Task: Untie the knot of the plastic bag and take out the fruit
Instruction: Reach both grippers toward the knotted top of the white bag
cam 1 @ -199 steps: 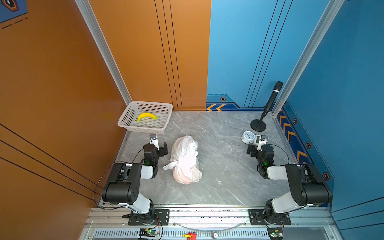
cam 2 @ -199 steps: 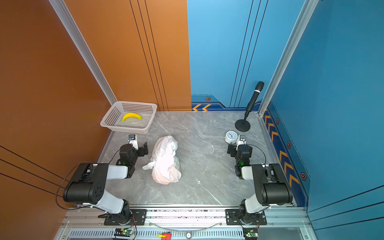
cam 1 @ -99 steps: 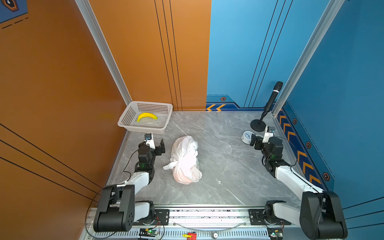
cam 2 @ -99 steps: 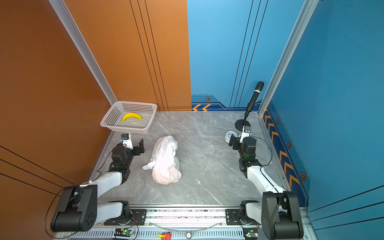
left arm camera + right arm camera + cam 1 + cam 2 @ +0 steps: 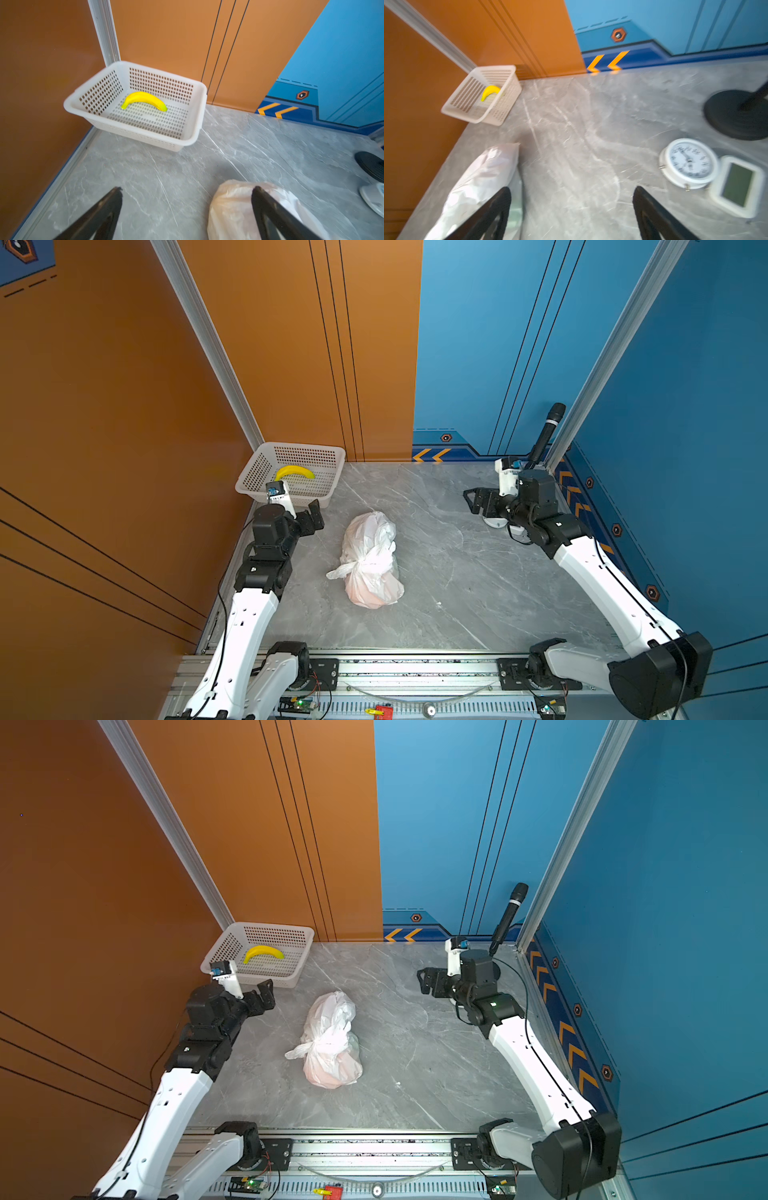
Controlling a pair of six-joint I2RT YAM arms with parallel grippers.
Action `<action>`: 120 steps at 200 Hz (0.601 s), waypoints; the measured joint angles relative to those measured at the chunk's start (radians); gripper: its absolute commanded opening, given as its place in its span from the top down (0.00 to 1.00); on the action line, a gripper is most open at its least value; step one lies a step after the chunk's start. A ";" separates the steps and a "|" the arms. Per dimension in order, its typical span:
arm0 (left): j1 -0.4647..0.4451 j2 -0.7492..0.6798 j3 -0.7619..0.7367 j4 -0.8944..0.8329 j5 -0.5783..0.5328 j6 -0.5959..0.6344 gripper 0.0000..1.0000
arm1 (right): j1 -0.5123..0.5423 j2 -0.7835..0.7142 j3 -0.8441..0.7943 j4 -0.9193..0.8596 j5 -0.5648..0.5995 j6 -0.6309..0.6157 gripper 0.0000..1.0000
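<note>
White crinkly plastic bag point(image 5: 370, 547), one, lies mid-table in both top views. Its knot point(image 5: 360, 567) is tied, with one loose handle tail pointing toward the left edge. Orange-pink fruit point(image 5: 372, 593) shows through the near end only, so the count cannot be told. Left end effector point(image 5: 316, 516) hangs near the left edge, beside the plastic bag's far end and not touching it. Its fingers are spread and hold nothing. Right end effector point(image 5: 470, 502) is well apart from the plastic bag, toward the far-right corner, fingers spread, empty. One mesh basket point(image 5: 303, 445) sits at the far-left corner with one banana point(image 5: 295, 472) inside. One microphone point(image 5: 547, 429) stands at the far-right corner of the grey marble table point(image 5: 449, 614).

Left wrist view: two black fingers point(image 5: 99, 214) stand wide apart, and the plastic bag point(image 5: 230, 207) shows behind one of them. The mesh basket and banana lie beyond.

Right wrist view, blurred: fingers point(image 5: 494, 212) wide apart, plastic bag point(image 5: 477, 176) behind one. One round clock point(image 5: 688, 163) and one timer point(image 5: 737, 187) sit just beside each other.
</note>
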 measured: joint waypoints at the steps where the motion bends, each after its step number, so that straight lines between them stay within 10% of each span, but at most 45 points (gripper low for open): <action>1: -0.002 0.002 0.004 -0.007 0.000 -0.002 0.03 | 0.005 0.003 0.004 -0.005 0.000 0.001 0.11; 120: -0.258 0.350 0.340 -0.484 0.144 -0.340 0.21 | 0.693 0.007 -0.180 0.129 0.267 0.102 0.25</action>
